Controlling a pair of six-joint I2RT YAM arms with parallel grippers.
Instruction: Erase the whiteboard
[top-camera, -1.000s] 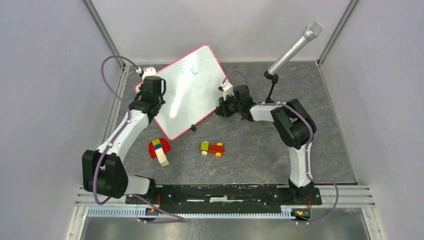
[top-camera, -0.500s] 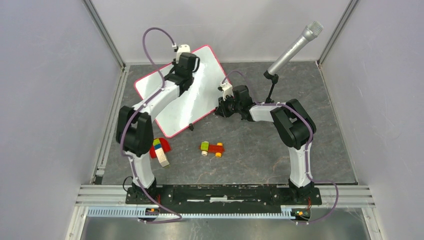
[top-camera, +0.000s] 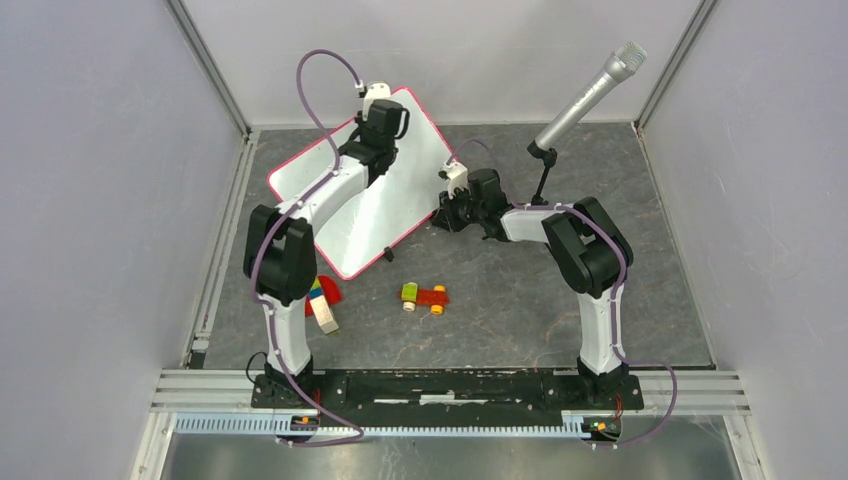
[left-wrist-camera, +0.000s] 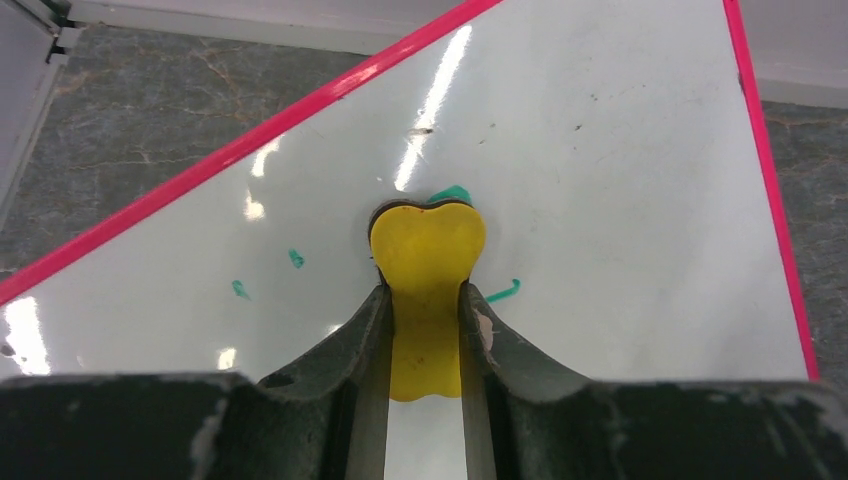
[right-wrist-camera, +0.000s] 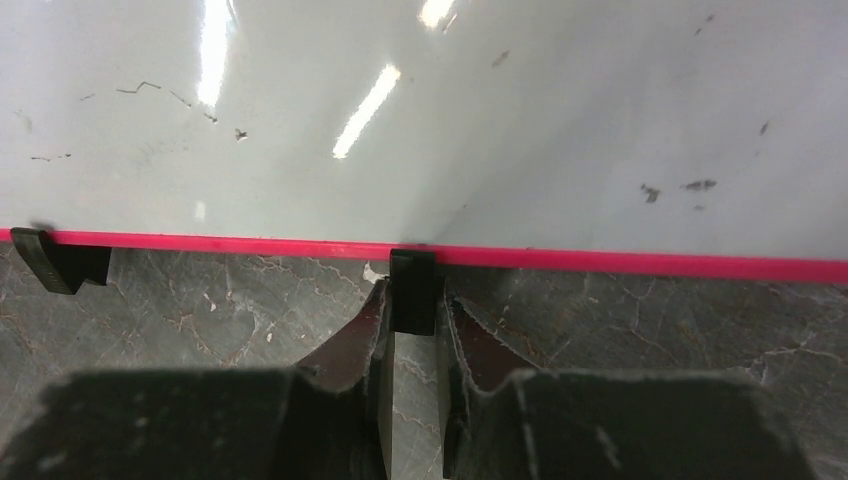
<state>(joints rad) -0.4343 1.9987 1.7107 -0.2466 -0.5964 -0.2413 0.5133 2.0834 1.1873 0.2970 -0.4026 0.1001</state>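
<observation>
Left arm swung off the board's left rim and now reaches over its far corner; right arm hasn't shifted, and neither has the board.

whiteboard (top-camera: 372, 222): propped at a slant on the far-left part of the surface (top-camera: 520, 300), rotated so one rounded corner points at the far edge. Glossy white face with glare streaks, thin pink-red rim.

left gripper (left-wrist-camera: 425, 300): jaws clamped on a yellow eraser (left-wrist-camera: 427, 245). It has a lobed, bone-like head with a dark pad edge showing under it, and is pressed to the board. Green marks (left-wrist-camera: 505, 291) sit just beside the head, with two small specks further left. The overhead view can't resolve these marks or the eraser, since the wrist covers them.

right gripper (right-wrist-camera: 412, 300): at the board's right-hand rim, jaws closed on a black clip foot (right-wrist-camera: 412, 280). A second clip foot (right-wrist-camera: 60, 262) sits further along the same rim. This wrist view also shows faint grey smudges and hairline scratches on the white face, which the overhead view doesn't show.

Only the overhead view shows the rest. Surface is dark grey, stone-veined. A silver microphone (top-camera: 590, 92) stands on a black stand near the far-right corner. A small red toy car (top-camera: 424, 296) and a multicoloured block toy (top-camera: 320, 300) lie near the board's near corner, apart from both grippers.
</observation>
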